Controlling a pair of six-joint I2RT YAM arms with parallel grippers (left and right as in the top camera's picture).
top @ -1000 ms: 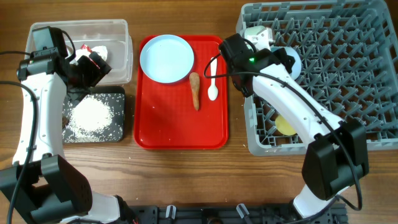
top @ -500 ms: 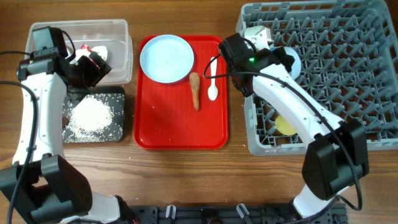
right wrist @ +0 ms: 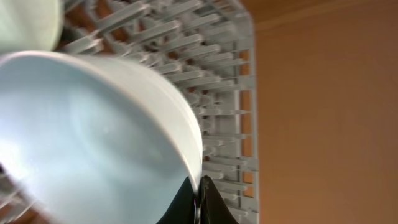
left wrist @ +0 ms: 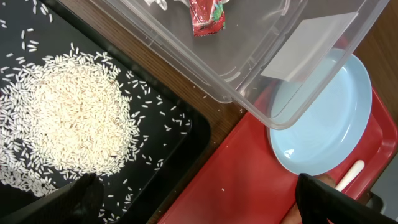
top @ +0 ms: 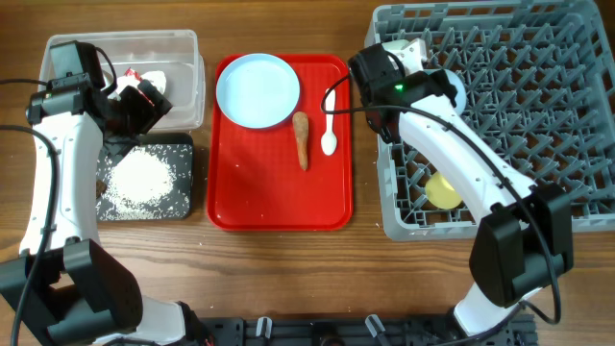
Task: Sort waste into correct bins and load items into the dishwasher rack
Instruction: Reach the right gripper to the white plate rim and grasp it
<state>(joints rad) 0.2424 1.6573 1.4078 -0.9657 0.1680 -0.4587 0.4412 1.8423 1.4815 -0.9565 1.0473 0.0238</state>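
pale blue bowl (top: 454, 94) held at the rack (top: 538, 115)
overhead: right gripper (top: 423, 86) holds the bowl over the rack's far left. left wrist: left gripper (left wrist: 198, 199) jaws apart above the rice (left wrist: 68, 124). right wrist: jaws clamped on the bowl's rim; a thin pinch could slip, tipping it.

I had the tray (top: 279, 197) mid-desk, with the plate (top: 258, 89) on its far left part and the carrot (top: 302, 140) and spoon (top: 329, 133) side by side just right of it. Toward the left edge, the deeper tub (top: 188, 88) sat behind the shallow tub (top: 183, 154), the wrapper (left wrist: 206, 15) in one and the rice (top: 139, 181) in the other. The rack (top: 452, 232) filled the far right corner, with the cup (top: 442, 192) near-left in it and a bowl (right wrist: 93, 137) at its far left.
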